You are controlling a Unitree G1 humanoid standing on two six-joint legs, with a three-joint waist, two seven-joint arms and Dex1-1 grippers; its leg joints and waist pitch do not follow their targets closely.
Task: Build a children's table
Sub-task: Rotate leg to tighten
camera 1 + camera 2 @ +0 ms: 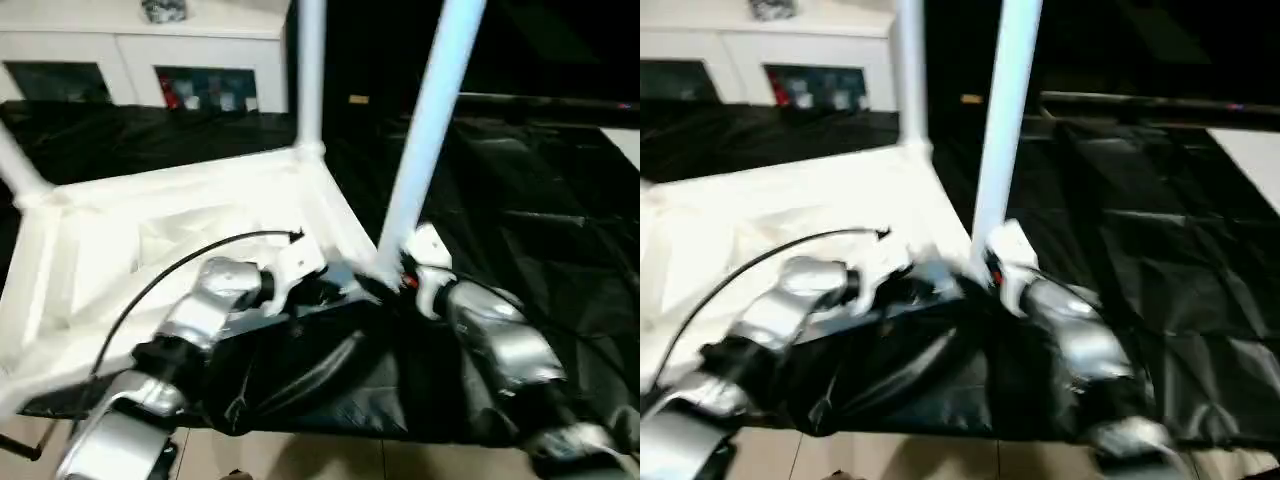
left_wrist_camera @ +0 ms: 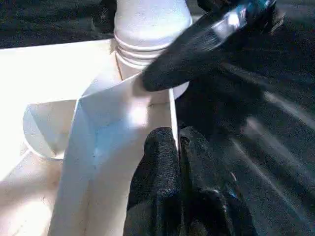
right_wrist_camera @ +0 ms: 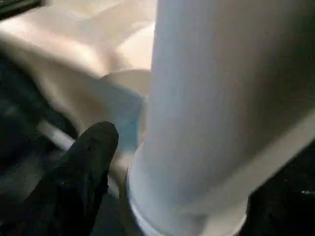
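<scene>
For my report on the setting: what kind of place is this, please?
Probably an indoor room, home-like or a lab. A white cabinet with glass doors stands behind, black sheeting covers the work surface, and pale floor tiles show in front.

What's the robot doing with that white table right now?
It is putting legs on a white table top lying upside down on a black sheet. The right tool holds the base of a leg at the near corner socket. The left tool pinches the top's rim beside it. Another leg already stands at the far corner.
</scene>
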